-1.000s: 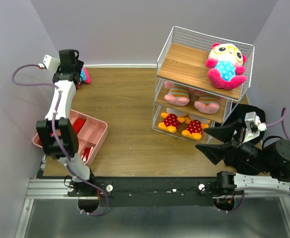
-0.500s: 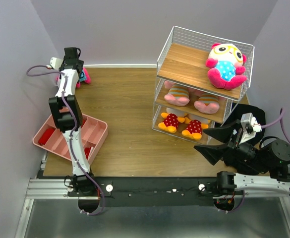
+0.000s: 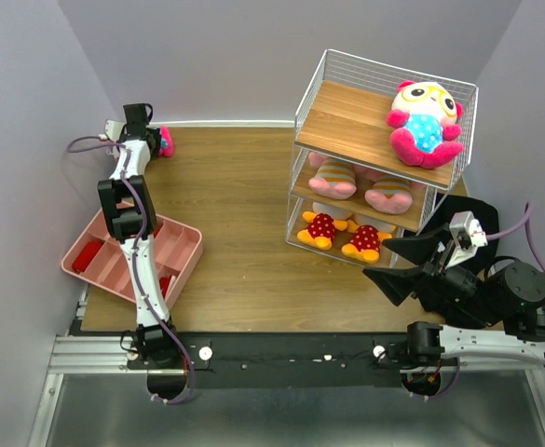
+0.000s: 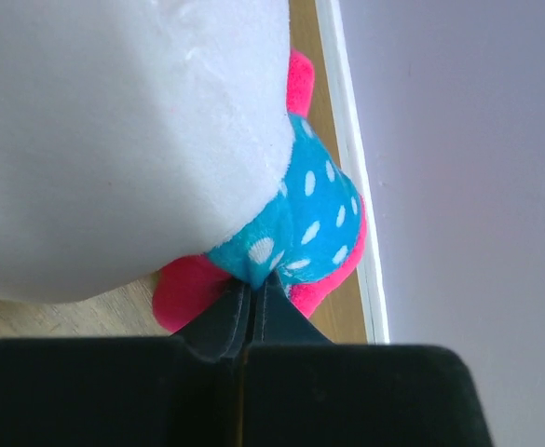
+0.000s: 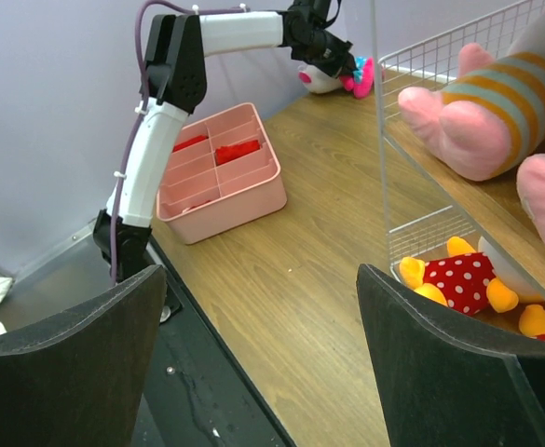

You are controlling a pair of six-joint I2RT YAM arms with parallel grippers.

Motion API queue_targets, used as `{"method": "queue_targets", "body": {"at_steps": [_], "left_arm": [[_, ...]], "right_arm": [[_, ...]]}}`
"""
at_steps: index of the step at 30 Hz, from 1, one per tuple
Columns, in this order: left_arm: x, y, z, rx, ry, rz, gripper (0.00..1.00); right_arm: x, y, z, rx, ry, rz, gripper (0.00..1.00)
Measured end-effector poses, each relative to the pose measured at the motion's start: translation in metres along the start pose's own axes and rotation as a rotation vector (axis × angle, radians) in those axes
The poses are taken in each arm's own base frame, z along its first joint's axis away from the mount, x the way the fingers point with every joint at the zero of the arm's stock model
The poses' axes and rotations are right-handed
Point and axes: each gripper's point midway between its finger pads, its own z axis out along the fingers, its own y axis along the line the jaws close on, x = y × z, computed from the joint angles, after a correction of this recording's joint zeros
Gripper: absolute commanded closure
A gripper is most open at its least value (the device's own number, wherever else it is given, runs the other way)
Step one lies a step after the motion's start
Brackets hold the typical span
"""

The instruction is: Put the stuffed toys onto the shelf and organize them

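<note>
I count five stuffed toys (image 3: 425,116) on the shelf (image 3: 347,121) — only the sixth toy (image 3: 164,142) is left, at the desk's (image 3: 235,214) far-left corner, my left tool (image 4: 252,293) pinched onto its blue belly, right tool (image 5: 258,279) wide and empty.

Bright even light, soft shadows, left wrist close-up blurred

In the upper half of the left wrist view, the white-faced plush toy with a blue dotted belly (image 4: 300,219) is showing soft napped cloth (the white pile is blurring up close). The black left gripper (image 4: 252,296) is looking matt. At the top view's upper right, the stepped shelf (image 3: 347,116) is showing smooth light wood inside white-coated wire. The pink divided tray (image 5: 225,207) is looking like smooth plastic.
</note>
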Motion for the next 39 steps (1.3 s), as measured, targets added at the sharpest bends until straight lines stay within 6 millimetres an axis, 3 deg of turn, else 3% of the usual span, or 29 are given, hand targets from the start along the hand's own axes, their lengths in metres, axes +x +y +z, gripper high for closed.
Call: {"method": "queue_targets", "body": {"at_steps": [6, 10, 14, 18, 24, 30, 33, 39], "left_arm": [[0.009, -0.007, -0.020, 0.062, 0.072, 0.093, 1.00], [0.016, -0.025, -0.068, 0.187, 0.148, 0.155, 1.00], [0.015, -0.062, -0.139, 0.402, 0.192, 0.184, 1.00], [0.009, -0.104, -0.231, 0.683, 0.211, 0.209, 1.00], [0.009, -0.120, -0.350, 1.001, 0.254, 0.200, 1.00], [0.018, -0.117, -0.470, 1.328, 0.349, 0.232, 1.00], [0.021, -0.106, -0.516, 1.439, 0.372, 0.263, 1.00], [0.035, -0.050, -0.604, 1.630, 0.430, 0.257, 1.00]], "right_arm": [[0.002, 0.006, 0.002, -0.023, 0.010, 0.007, 0.10], [-0.002, 0.014, 0.000, -0.067, 0.007, 0.027, 0.10], [-0.021, 0.023, -0.007, -0.119, -0.034, 0.063, 0.11], [-0.050, 0.031, -0.015, -0.165, -0.093, 0.100, 0.11], [-0.086, 0.057, -0.010, -0.253, -0.137, 0.109, 0.12], [-0.116, 0.098, 0.016, -0.361, -0.157, 0.074, 0.14], [-0.124, 0.118, 0.033, -0.405, -0.166, 0.053, 0.16], [-0.124, 0.151, 0.084, -0.437, -0.185, -0.019, 0.19]]}}
